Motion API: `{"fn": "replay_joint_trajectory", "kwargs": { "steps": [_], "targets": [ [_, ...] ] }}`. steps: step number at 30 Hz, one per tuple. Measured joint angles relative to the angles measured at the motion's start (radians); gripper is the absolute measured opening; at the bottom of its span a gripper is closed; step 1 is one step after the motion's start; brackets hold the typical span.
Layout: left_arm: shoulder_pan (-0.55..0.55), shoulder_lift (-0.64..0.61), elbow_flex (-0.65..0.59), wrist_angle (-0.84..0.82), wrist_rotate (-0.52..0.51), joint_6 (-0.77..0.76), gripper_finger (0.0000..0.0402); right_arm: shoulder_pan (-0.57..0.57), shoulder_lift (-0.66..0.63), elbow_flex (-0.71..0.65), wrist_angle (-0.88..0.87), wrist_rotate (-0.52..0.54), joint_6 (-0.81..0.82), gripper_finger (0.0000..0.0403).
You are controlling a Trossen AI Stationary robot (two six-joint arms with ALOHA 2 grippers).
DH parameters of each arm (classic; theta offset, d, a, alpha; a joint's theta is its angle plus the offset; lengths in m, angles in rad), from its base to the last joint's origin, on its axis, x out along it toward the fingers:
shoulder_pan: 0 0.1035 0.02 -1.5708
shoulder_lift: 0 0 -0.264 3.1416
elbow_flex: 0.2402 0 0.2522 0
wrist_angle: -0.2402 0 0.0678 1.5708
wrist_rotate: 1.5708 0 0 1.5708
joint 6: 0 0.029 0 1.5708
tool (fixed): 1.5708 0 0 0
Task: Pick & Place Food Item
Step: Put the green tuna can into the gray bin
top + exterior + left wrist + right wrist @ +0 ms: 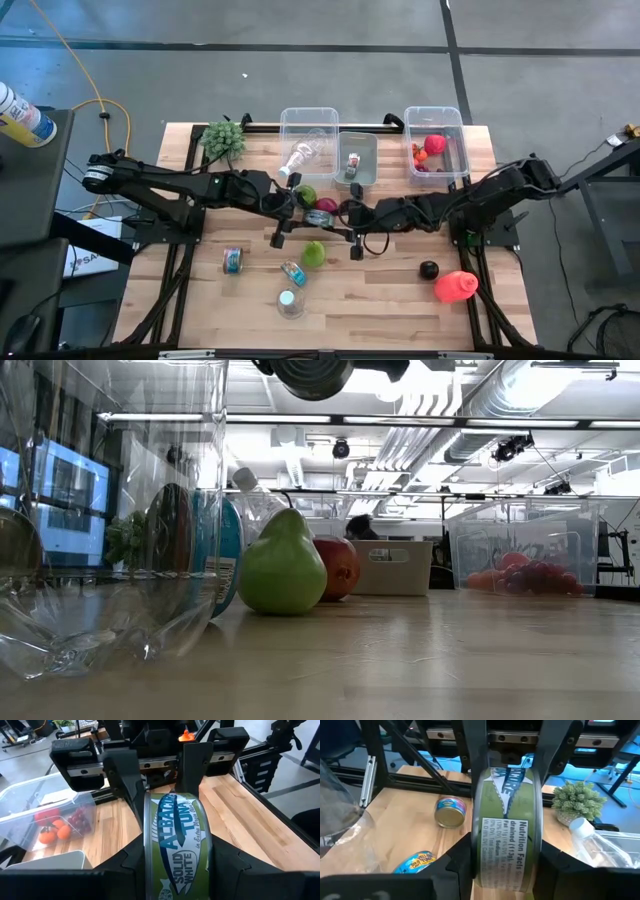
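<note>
Two dark jointed arms, black cabling looped along the links; left gripper [287,236] and right gripper [349,236] fitted with matte black angular fingers.

Grey concrete floor [330,60] is stretching out around the wooden table [390,300], with dark seams [452,50] crossing it. A yellow cable [75,70] is trailing over the floor toward the table's left corner. Overhead, pale ducts [470,405] and pipes are running along the ceiling, and strip lights [400,422] are glowing. Screens [70,485] are shining blue at the room's left side.
</note>
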Motion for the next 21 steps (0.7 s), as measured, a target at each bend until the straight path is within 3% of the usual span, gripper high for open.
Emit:
{"fn": "replay_joint_trajectory", "kwargs": {
  "steps": [7,17,19,21],
  "targets": [
    [0.0,0.0,-0.001,-0.001,0.004,0.038,0.0148,0.0,0.0,0.001,-0.02,-0.018,-0.02,0.0123],
    [-0.017,0.012,-0.002,0.004,0.073,0.147,0.0234,0.007,0.0,0.001,-0.109,-0.032,0.048,0.0123],
    [-0.029,0.014,-0.004,0.003,0.086,0.185,0.025,0.019,0.0,0.001,-0.17,-0.001,0.099,0.0123],
    [-0.038,0.014,-0.002,0.017,0.078,0.191,0.0261,0.035,0.001,-0.002,-0.229,0.132,0.179,0.0123]
  ]
}}
